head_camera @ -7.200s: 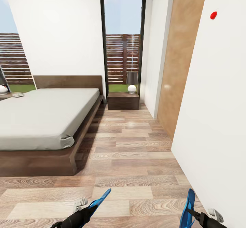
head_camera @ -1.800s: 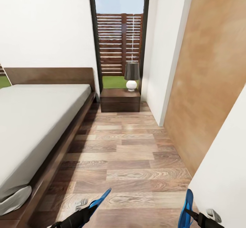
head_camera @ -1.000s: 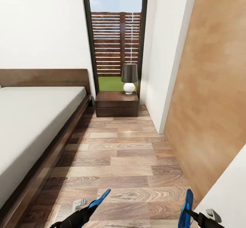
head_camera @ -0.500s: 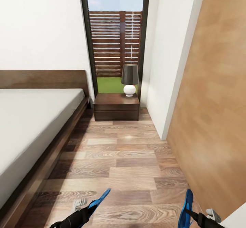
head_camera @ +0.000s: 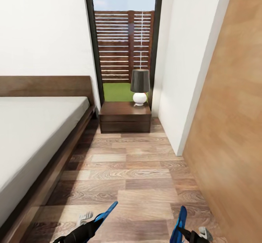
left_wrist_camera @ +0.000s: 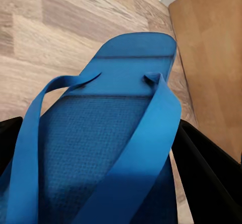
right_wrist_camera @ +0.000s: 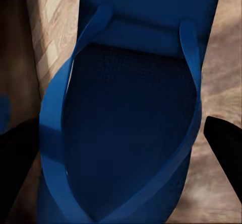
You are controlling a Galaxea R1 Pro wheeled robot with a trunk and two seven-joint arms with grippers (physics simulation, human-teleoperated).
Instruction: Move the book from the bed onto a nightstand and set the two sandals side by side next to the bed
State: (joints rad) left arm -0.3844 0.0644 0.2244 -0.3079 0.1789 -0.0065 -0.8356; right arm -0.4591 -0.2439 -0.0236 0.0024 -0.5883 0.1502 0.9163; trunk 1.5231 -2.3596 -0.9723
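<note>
Low in the head view, my left gripper (head_camera: pixel 89 224) is shut on one blue sandal (head_camera: pixel 105 214), which points forward above the floor. The left wrist view has this sandal (left_wrist_camera: pixel 111 148) held between black fingers (left_wrist_camera: pixel 212 176). My right gripper (head_camera: pixel 192 234) is shut on the other sandal (head_camera: pixel 180 222), held on edge. That sandal (right_wrist_camera: pixel 131 133) fills the right wrist view between dark fingers (right_wrist_camera: pixel 224 138). The bed (head_camera: pixel 32 126) runs along the left, and a nightstand (head_camera: pixel 125 118) stands beside its headboard. The book is out of view.
A lamp (head_camera: pixel 140 86) with a dark shade stands on the nightstand before a tall window. A white wall corner (head_camera: pixel 182 90) and a tan wooden door (head_camera: pixel 233 133) close in the right side. A wood-plank floor aisle (head_camera: pixel 134 170) runs between bed and wall.
The view has advanced along the aisle toward the nightstand. My right gripper with its sandal has shifted left, closer to the left sandal. The left gripper holds its place in the picture.
</note>
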